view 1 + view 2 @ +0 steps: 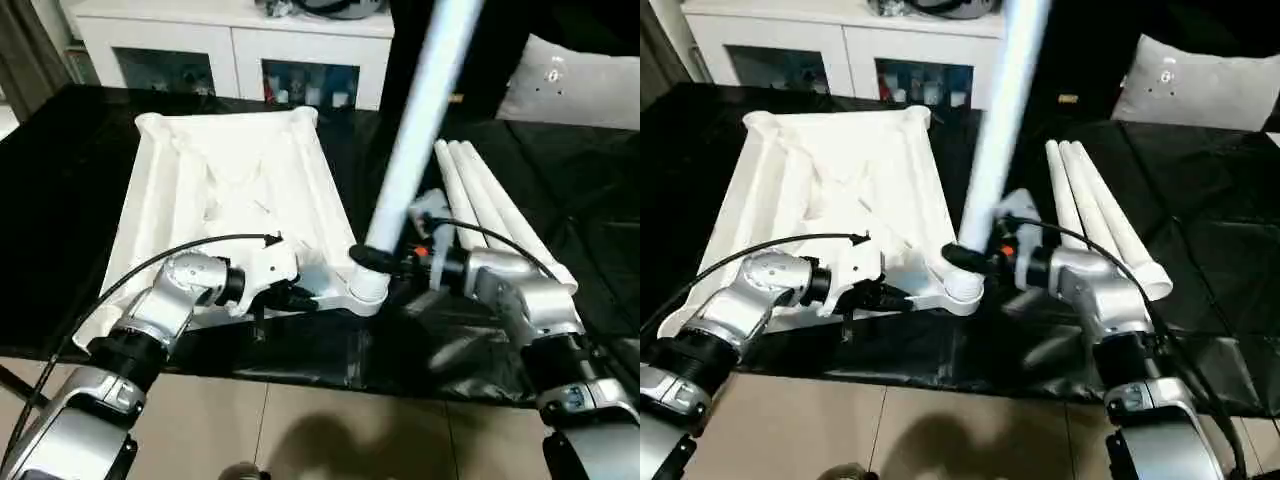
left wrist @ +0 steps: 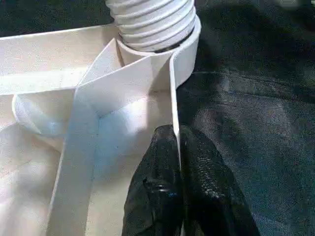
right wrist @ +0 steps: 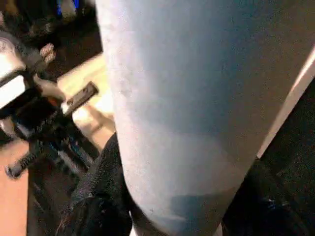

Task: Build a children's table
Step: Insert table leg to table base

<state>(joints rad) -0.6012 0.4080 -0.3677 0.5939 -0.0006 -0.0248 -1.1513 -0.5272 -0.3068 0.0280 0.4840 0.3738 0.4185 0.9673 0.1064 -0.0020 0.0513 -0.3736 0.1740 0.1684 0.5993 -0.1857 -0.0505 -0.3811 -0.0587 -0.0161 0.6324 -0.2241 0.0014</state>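
Observation:
The white tabletop (image 1: 220, 190) lies upside down on a black sheet, ribs facing up. One white leg (image 1: 415, 120) stands tilted in the near right corner socket (image 1: 367, 288); its threaded end (image 2: 152, 19) sits in the socket ring. My right gripper (image 1: 375, 260) is shut on this leg just above the socket, its black fingers (image 3: 98, 191) wrapped around the tube (image 3: 177, 98). My left gripper (image 1: 300, 297) is shut on the tabletop's near rim, left of that socket, and its fingers (image 2: 157, 187) pinch the thin wall (image 2: 173, 98). Three more legs (image 1: 490, 210) lie side by side to the right.
The black sheet (image 1: 60, 180) covers the work surface, with tan floor (image 1: 330, 430) in front. A white cabinet with glass doors (image 1: 240, 50) stands behind the tabletop. A white cushion (image 1: 580, 80) lies at the back right.

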